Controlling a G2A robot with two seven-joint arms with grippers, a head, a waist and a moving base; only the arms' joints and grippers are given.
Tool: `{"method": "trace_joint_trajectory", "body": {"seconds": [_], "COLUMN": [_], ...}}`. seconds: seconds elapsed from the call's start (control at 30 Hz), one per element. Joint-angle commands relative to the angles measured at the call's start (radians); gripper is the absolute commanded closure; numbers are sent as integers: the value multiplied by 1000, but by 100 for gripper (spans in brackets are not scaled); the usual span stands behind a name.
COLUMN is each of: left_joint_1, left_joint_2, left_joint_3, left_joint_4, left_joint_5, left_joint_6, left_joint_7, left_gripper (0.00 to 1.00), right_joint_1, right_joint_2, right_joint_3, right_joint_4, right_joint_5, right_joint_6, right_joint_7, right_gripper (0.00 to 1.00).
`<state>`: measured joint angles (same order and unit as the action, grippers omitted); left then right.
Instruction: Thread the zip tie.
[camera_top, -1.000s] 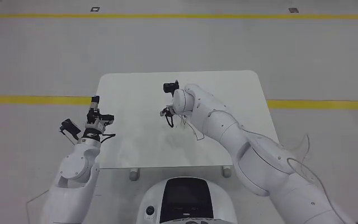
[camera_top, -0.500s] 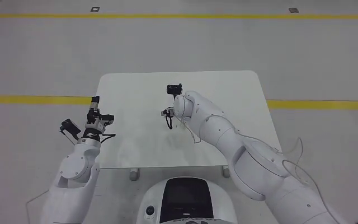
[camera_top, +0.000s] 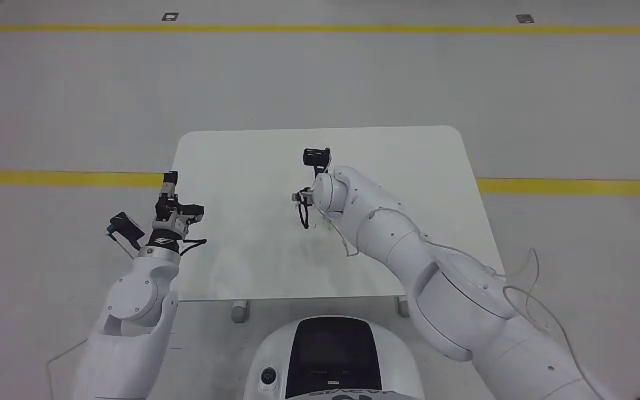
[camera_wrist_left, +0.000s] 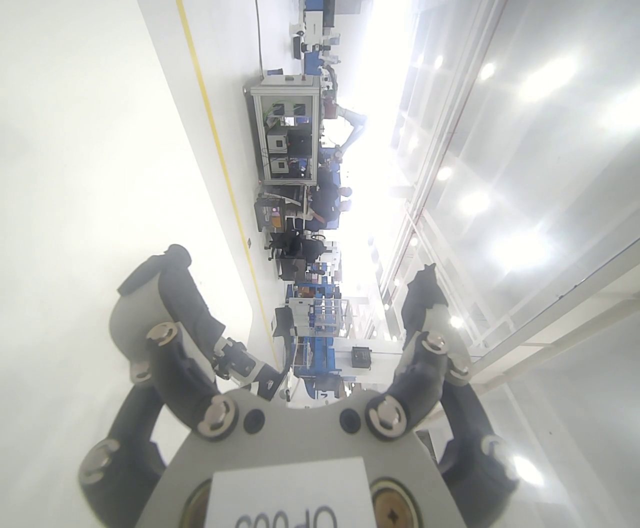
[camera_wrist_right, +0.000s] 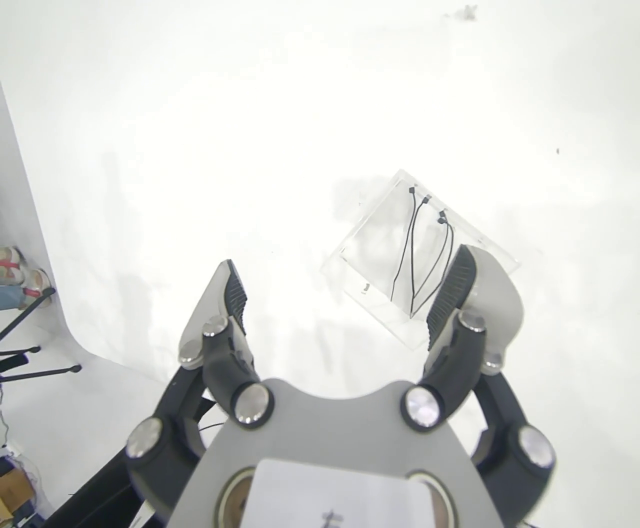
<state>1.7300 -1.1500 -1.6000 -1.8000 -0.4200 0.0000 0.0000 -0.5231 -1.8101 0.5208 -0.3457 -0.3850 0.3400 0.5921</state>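
A clear flat tray (camera_wrist_right: 370, 250) lies on the white table with thin black zip ties (camera_wrist_right: 442, 216) side by side inside it. My right gripper (camera_wrist_right: 345, 290) hovers above the table, open and holding nothing. One of its fingers (camera_wrist_right: 450, 285) overlaps the near corner of the tray in the right wrist view. From above, the right gripper (camera_top: 302, 205) is over the middle of the table, and the arm hides most of the tray (camera_top: 350, 243). My left gripper (camera_top: 170, 198) is at the table's left edge. It points out into the room, open (camera_wrist_left: 300, 270) and empty.
The white table (camera_top: 400, 160) has bare surface around the tray. A yellow floor line (camera_top: 80, 178) runs past both sides. The left wrist view looks across the room at distant benches and racks (camera_wrist_left: 290, 145).
My right wrist has shifted a little to the right over the table's middle. The left arm has not moved.
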Motion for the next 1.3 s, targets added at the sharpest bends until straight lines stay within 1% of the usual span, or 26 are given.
{"method": "trace_joint_trajectory", "body": {"seconds": [0.0,0.07,0.17,0.2,0.27,0.9,1.27], "left_joint_1": [0,0,0,0,0,0,0], "left_joint_2": [0,0,0,0,0,0,0], "left_joint_3": [0,0,0,0,0,0,0], "left_joint_4": [0,0,0,0,0,0,0], "left_joint_5": [0,0,0,0,0,0,0], "left_joint_6": [0,0,0,0,0,0,0], "left_joint_7": [0,0,0,0,0,0,0], "left_gripper": [0,0,0,0,0,0,0], "right_joint_1": [4,6,8,9,11,21,33], "right_joint_2": [-6,-12,-21,-24,-30,-88,-113], "right_joint_3": [5,9,14,15,20,49,60], "right_joint_4": [21,33,52,58,70,183,229], "right_joint_5": [-7,-13,-25,-28,-33,-90,-121], "right_joint_6": [0,0,0,0,0,0,0], "right_joint_7": [2,4,9,9,7,5,23], "right_gripper": [59,65,79,89,100,100,100]}}
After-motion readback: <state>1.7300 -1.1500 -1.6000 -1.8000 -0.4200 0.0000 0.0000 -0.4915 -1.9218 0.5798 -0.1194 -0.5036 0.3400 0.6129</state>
